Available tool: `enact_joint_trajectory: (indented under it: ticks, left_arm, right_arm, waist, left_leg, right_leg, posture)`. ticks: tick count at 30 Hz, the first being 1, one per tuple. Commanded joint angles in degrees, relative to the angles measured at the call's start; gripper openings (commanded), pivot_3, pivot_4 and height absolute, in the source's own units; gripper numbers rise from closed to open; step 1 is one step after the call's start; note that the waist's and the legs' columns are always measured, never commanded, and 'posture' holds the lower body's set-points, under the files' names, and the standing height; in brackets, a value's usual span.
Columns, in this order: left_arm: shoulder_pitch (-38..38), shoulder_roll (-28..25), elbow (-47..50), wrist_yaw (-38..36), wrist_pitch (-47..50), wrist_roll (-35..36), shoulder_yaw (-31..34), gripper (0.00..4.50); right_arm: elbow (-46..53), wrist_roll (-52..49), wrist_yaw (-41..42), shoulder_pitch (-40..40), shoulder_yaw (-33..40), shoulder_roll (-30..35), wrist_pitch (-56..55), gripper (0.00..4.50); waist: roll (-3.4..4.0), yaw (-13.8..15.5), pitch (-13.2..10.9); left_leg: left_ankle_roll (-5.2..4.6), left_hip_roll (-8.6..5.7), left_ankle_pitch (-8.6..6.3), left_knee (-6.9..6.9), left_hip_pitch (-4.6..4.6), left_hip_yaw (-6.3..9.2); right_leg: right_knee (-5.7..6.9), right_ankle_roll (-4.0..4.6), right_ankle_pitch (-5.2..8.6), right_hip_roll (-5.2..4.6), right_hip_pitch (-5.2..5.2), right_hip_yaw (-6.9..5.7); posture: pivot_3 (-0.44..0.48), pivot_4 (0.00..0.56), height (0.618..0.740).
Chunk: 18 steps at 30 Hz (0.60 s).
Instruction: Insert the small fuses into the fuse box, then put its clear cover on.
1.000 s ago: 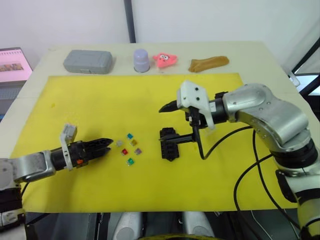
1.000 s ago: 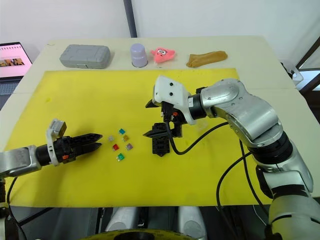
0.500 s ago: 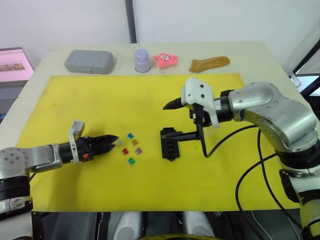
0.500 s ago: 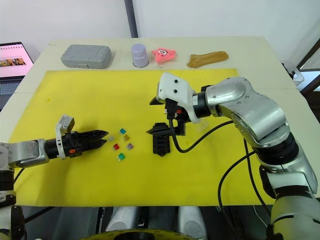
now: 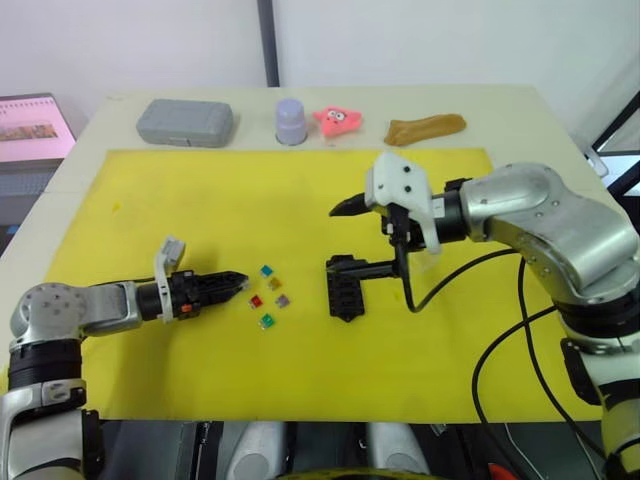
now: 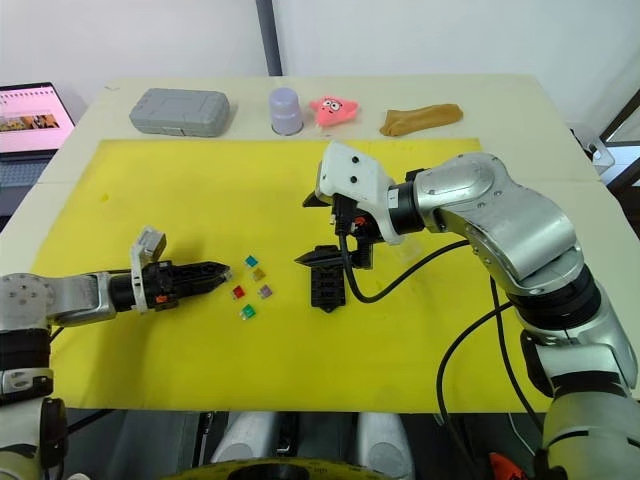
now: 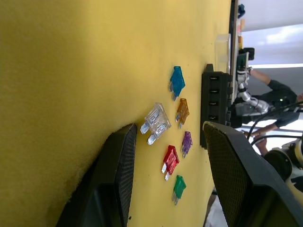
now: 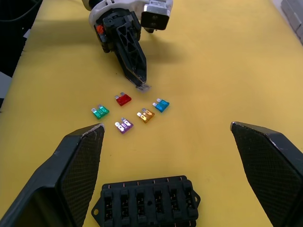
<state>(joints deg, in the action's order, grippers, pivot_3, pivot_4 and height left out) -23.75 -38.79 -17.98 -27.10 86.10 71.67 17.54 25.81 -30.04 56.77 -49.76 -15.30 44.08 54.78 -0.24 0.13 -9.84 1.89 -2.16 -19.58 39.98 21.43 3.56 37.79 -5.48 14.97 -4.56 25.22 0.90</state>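
Your left gripper [image 7: 165, 156] is parted around the grey fuse [image 7: 155, 122] left of the fuse box [image 5: 345, 288], and your right gripper [image 8: 165, 156] gapes empty above that box, presumably ready to steady it.

Bright, even light; soft shadows; wrist views sharp.

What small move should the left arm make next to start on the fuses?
Probably close the left gripper on the clear grey fuse. Its open fingers already bracket that fuse on the yellow mat, the nearest of the six loose ones, and the fuse box slots look empty.
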Motion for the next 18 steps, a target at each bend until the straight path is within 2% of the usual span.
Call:
enact_joint_trajectory:
  ticks: [1,16,18]
  left_arm:
    - [-1.2,1.4,-1.6,-1.3,-0.2,-3.8,-1.6,2.4]
    - [-4.7,4.6,-2.4,-7.3,-0.9,-11.7,-2.1,2.4]
    - [-4.5,4.7,-2.0,-7.8,-1.1,-13.0,-2.5,1.81]
  right_arm:
    - [2.2,-0.1,-0.8,-1.1,1.7,0.2,0.2,4.5]
    - [2.3,-0.3,-1.6,-1.0,1.8,0.3,0.2,4.5]
    - [2.3,-0.2,-1.6,-1.0,1.8,0.3,0.2,4.5]
  waist:
    - [0.0,0.5,0.0]
    - [0.0,0.8,0.0]
    - [0.0,0.8,0.0]
  left_leg:
    - [0.0,0.0,0.0,0.0,0.0,0.0]
    - [-0.12,-0.17,0.09,0.01,0.0,0.23]
    - [-0.12,-0.17,0.09,0.01,0.0,0.26]
  right_leg:
    - [0.0,0.0,0.0,0.0,0.0,-0.01]
    - [-0.08,0.0,0.0,-0.09,-0.22,-0.16]
    - [-0.13,0.0,0.0,-0.09,-0.26,-0.18]
  posture:
    - [0.0,0.15,0.74]
    - [0.0,0.15,0.74]
    - [0.0,0.15,0.74]
